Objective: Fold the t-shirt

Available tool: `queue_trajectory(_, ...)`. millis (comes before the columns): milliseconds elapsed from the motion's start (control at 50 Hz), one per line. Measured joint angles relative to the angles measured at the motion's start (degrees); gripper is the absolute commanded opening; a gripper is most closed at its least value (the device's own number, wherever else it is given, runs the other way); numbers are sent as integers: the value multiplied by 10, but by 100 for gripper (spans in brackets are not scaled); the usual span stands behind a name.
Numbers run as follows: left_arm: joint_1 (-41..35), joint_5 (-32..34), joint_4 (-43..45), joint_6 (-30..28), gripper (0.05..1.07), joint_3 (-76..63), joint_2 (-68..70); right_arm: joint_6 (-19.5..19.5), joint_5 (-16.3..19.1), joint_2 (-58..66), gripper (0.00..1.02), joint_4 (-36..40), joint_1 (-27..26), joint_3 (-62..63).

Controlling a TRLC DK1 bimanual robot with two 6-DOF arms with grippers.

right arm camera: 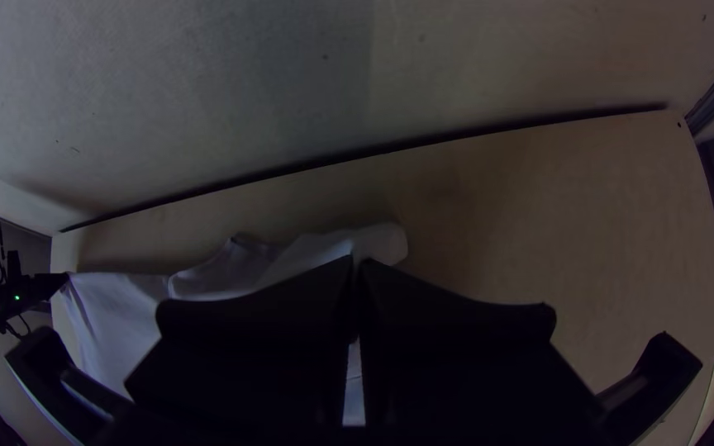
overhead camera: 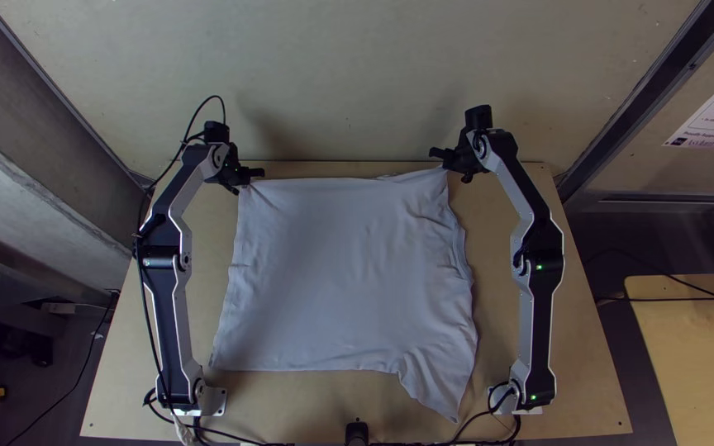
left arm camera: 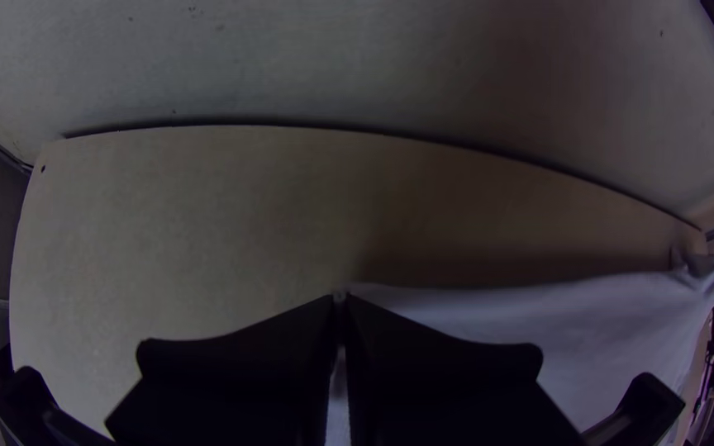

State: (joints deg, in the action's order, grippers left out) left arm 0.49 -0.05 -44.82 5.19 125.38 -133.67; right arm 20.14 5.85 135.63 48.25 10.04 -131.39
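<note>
Lying spread out and broadly square, the shirt (overhead camera: 336, 272) is set across the middle of the worktop (overhead camera: 576, 392), with its far edge drawn fairly straight between two pinched corners. Small creases are gathered along its right side, where overlapping layers of cloth can be seen, and at the near right corner a flap (overhead camera: 440, 384), perhaps a sleeve, is left sticking out past the near edge. Whether the body has been doubled once cannot be told for certain. At the far left corner the cloth is gripped by the left gripper (left arm camera: 340, 300), its fingers pressed together on a small pinch of fabric; the far right corner is clamped in the same manner between the fingers of the right gripper (right arm camera: 358, 264). The far edge seems to be raised a little, judging by the shadow beneath it. Of the task, the spreading and the taking of both far corners can be counted as done, while no compact, finished bundle has been formed, so the work is judged to be at an early stage. Left to be done are the carrying of the held edge over the rest, the tucking in of the flap and probably one or more further folds. Farther out, the shirt is flanked by the left arm (overhead camera: 171, 322) and the right arm (overhead camera: 543, 322), and beyond the far edge of the worktop a pale panel (overhead camera: 357, 83) is seen.
</note>
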Motion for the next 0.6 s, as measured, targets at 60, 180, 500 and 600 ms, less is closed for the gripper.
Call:
queue_trajectory(60,0,3,9,12,8,0,5,-6,0,0,2,-13,0,0)
queue_trajectory(180,1,26,23,46,8,0,26,-9,-3,0,2,-43,0,0)
queue_trajectory(500,20,80,29,83,8,-4,72,-11,-9,-14,2,-53,-1,6)
queue_trajectory(600,21,80,30,83,8,-35,92,-12,-9,-43,2,-45,-2,30)
